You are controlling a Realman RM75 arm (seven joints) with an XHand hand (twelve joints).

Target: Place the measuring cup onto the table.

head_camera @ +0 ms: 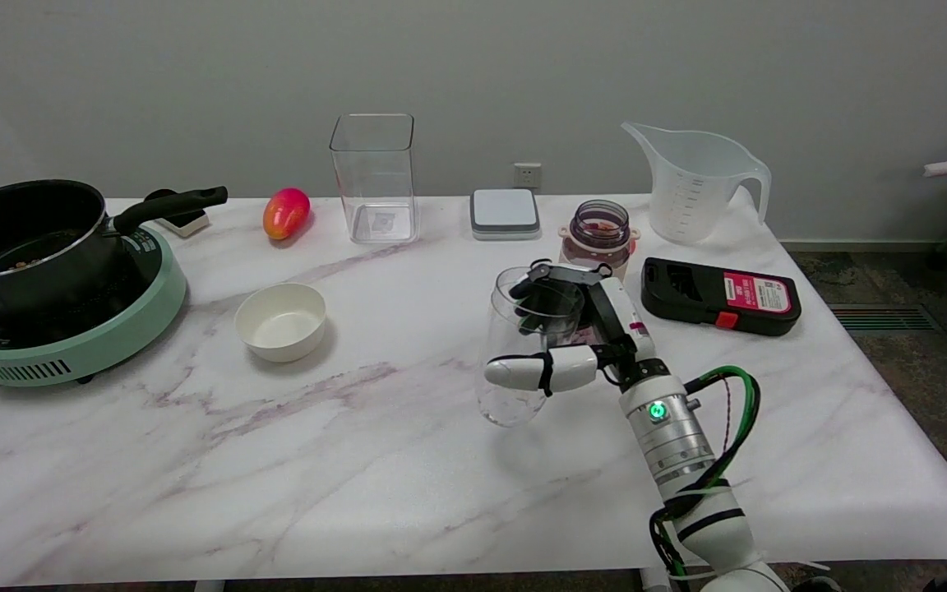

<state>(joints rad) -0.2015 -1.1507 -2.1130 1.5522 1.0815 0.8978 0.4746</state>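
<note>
The right hand (570, 341) grips a clear measuring cup (528, 353), fingers wrapped round its far side and the thumb across its near side, holding it upright and slightly tilted above the marbled counter (375, 460). Behind the hand stand a small dark jar (599, 231) and a black case with a red label (720, 295), with a large handled plastic jug (694, 182) at the back right. To the left sit a white bowl (280, 321), a black pot (25, 230) on a green hotplate (71, 337), a mango (285, 212), a tall clear square container (373, 178) and a grey-and-white square lid (505, 213).
</note>
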